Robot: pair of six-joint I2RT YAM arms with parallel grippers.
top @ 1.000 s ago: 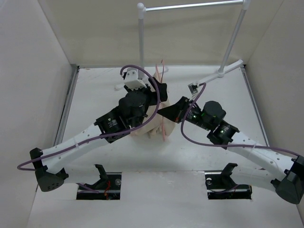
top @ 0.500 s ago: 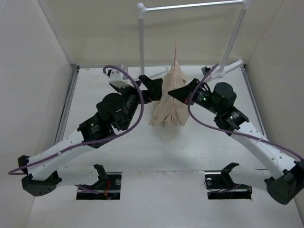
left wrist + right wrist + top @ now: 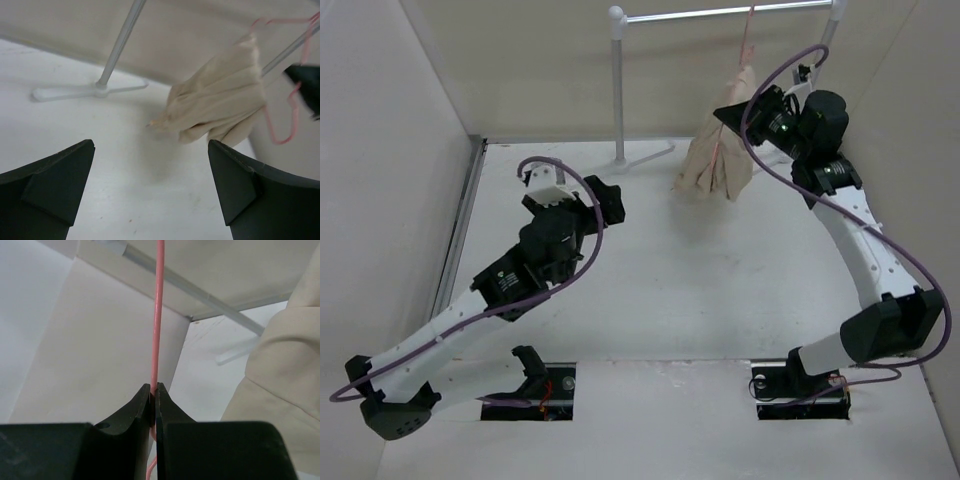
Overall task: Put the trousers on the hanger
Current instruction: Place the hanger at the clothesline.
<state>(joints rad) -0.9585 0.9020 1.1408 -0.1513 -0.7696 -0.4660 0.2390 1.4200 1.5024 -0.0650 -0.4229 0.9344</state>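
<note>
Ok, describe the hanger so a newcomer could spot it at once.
Look to the white rack with its metal rail at the far edge of the table. Under the rail's right end hang the beige trousers, bunched, beside the right gripper. The hanger is the thin pink wire running through them, pinched in that gripper, the only pink thing here.

You are working in a robotics lab test cell, not a home. Plain white panels (image 3: 380, 150) box in a bare white table (image 3: 720, 300) on three sides. Two robot arms (image 3: 470, 310) are bolted at its near edge beside cutouts (image 3: 535, 385) in the tabletop, purple cables (image 3: 600, 225) loop along them, and a white tubular rack (image 3: 617, 90) stands at the back.
</note>
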